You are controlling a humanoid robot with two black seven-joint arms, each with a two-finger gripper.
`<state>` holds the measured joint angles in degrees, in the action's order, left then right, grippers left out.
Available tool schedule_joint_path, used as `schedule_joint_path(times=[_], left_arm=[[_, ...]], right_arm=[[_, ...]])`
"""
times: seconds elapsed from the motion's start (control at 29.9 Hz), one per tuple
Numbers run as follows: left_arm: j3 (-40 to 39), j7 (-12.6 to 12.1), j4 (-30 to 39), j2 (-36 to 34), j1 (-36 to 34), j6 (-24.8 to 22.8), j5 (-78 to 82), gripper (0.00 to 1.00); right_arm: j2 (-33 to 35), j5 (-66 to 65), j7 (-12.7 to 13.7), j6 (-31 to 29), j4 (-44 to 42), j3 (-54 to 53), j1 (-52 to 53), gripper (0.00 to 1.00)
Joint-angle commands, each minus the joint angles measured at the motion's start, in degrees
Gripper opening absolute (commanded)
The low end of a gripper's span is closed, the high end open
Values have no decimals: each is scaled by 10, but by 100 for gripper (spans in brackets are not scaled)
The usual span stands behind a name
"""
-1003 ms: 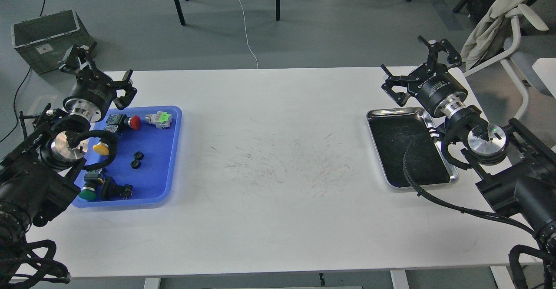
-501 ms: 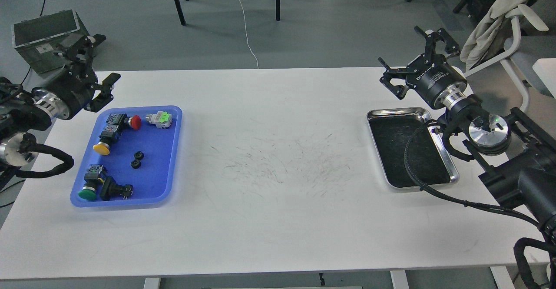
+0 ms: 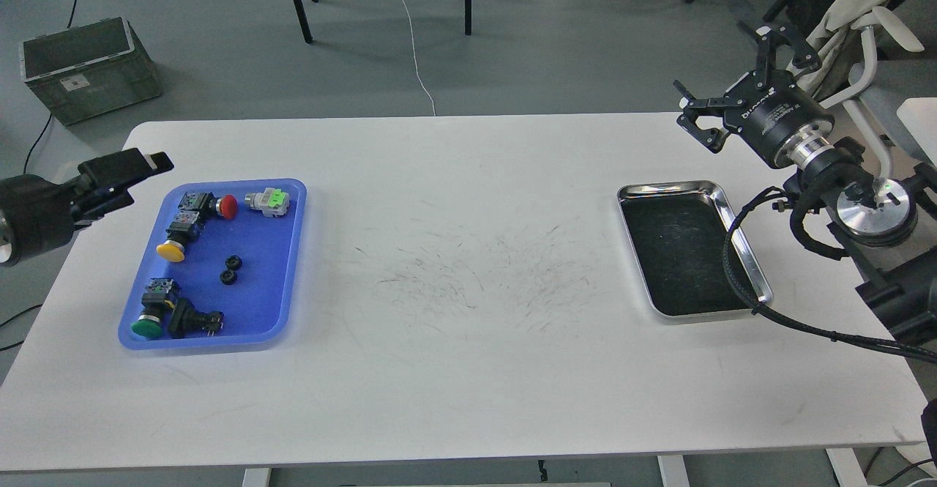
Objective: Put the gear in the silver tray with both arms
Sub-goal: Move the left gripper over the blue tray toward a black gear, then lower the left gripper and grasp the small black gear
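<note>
L gripper [image 3: 124,172]: you're looking at it coming in from the left edge, sitting over the table's left rim, just beside the blue tray's far-left corner. Seen side-on & dark, fingers aren't separating out, so can't tell if it's wide or narrow. It's holding nothing you can see.
R gripper [image 3: 739,80]: it's hanging over the table's far-right corner, past the silver tray's far end, well above the surface. Fingers are spreading wide apart, nothing between them.
Silver tray [image 3: 741,244]: it's lying flat on the right part of the table, long side running away from you. Dark scuffed bottom is showing bare. A black cable [image 3: 739,282] from the R arm is crossing its right rim.
Gears [image 3: 231,269]: you're seeing two small black toothed wheels lying side by side, near the middle of the blue tray, apart from both grippers.
Blue tray [image 3: 289,253]: it's sitting on the table's left part, well apart from the silver tray.
Other parts in blue tray: red pushbutton [image 3: 219,205], green-topped switch block [image 3: 269,201], yellow pushbutton [image 3: 176,242], green pushbutton [image 3: 152,317], black part [image 3: 194,320] just beside it.
Table [image 3: 454,355]: white top, with faint dark scuffs showing mid-surface.
</note>
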<state>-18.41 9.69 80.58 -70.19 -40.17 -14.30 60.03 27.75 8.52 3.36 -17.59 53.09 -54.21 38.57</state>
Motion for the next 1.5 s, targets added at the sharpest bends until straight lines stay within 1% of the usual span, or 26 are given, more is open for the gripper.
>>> schedule_joint_path(times=[0.0, 0.1, 0.17, 0.23, 0.37, 0.4, 0.47, 0.6, 0.7, 1.1, 1.3, 1.47], left_arm=[[2, -40, 19, 2, -1, -1, 131, 99], [3, -77, 22, 14, -6, -1, 218, 99], [4, -91, 19, 40, -5, -2, 251, 99], [6, -102, 13, 59, -3, -2, 259, 99], [7, -150, -28, 106, -5, -2, 270, 99], [7, -158, -35, 119, -6, -2, 275, 99], [7, -162, -44, 138, -6, -3, 279, 98], [16, -181, -60, 169, -3, -12, 281, 98], [36, -182, -85, 183, -6, -12, 295, 97], [37, -180, -147, 253, -5, -12, 306, 96], [37, -175, -182, 283, -5, -11, 318, 95], [41, -173, -209, 297, -6, -12, 318, 94]], right_arm=[[19, 0, -1, 7, 6, 16, -4, 99], [30, 0, -1, 9, 3, 16, -8, 99], [33, 0, -1, 10, 5, 15, -17, 99], [35, 0, -1, 9, 4, 15, -21, 99], [34, 0, -3, 9, 1, 16, -23, 99], [34, 0, -4, 9, 1, 16, -24, 99], [32, 0, -4, 9, 0, 16, -24, 99], [27, 0, -5, 9, -4, 17, -24, 99], [27, 0, -5, 9, -4, 17, -24, 99], [27, 0, -5, 11, -4, 17, -27, 99], [30, 0, -5, 11, -4, 17, -29, 99], [33, 0, -5, 11, -4, 17, -32, 99]])
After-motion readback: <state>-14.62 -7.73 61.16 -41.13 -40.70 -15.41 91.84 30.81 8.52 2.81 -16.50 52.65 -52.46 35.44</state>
